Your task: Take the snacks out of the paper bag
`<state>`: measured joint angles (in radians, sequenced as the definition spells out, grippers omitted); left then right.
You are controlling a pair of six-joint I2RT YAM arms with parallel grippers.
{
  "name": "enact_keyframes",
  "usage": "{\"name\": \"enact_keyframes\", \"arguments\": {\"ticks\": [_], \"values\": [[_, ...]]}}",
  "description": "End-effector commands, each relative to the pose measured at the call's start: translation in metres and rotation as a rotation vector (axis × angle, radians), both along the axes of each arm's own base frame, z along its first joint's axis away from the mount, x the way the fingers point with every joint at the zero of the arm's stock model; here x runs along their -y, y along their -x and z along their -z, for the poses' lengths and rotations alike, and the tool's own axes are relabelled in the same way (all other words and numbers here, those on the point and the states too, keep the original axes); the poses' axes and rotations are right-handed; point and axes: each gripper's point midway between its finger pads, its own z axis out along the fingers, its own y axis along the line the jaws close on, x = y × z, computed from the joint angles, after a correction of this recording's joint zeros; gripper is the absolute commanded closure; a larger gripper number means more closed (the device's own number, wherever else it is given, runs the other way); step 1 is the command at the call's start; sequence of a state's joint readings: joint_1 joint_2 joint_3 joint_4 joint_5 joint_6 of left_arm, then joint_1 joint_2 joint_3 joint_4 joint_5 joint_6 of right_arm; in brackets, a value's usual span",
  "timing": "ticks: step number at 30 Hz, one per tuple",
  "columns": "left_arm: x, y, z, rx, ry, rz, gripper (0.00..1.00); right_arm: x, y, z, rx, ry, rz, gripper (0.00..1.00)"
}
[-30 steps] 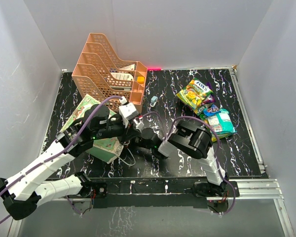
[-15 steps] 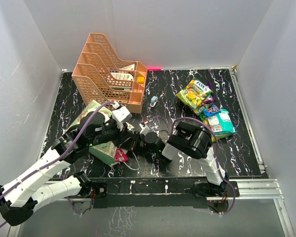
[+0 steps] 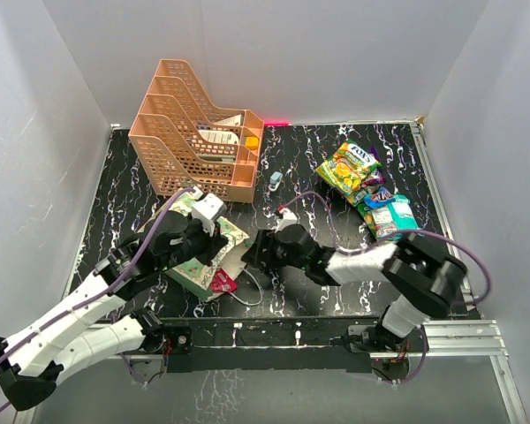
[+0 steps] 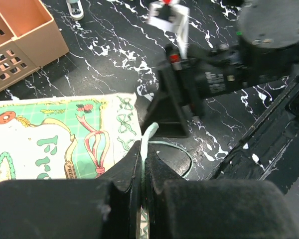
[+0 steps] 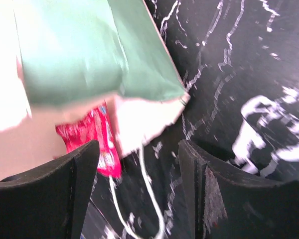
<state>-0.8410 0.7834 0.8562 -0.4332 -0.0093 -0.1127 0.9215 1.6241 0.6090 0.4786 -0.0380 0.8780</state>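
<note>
Back left: orange lattice rack (image 3: 194,132), rigid plastic. Then left gripper (image 4: 142,167) pinched shut on the cord handle of the mint-green paper bag (image 4: 65,144), which lies flat. A glossy pink packet (image 5: 92,137) pokes from its cream mouth. Beside it, right gripper (image 5: 138,154) spread wide, empty. Right: crinkly snacks (image 3: 371,190), heaped on the table.

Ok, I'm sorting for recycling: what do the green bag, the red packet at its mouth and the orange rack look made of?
The paper bag looks like matte printed paper, folding flat with sharp edges. The red packet seems glossy plastic film, going by its crinkled shine, though it is blurred. The orange rack looks like rigid moulded plastic with a regular lattice.
</note>
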Motion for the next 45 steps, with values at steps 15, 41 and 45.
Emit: {"name": "enact_keyframes", "arguments": {"ticks": [15,41,45], "values": [[-0.006,0.003,-0.033,0.06,0.088,-0.029,1.0,-0.051,0.1,-0.076,1.502,0.203,-0.917,0.41],[0.002,0.011,-0.045,0.064,0.142,0.022,1.0,-0.109,0.067,-0.017,1.443,0.177,-0.92,0.6],[0.003,0.012,-0.047,0.06,0.15,0.033,1.0,-0.116,0.066,-0.012,1.429,0.159,-0.915,0.59]]}}
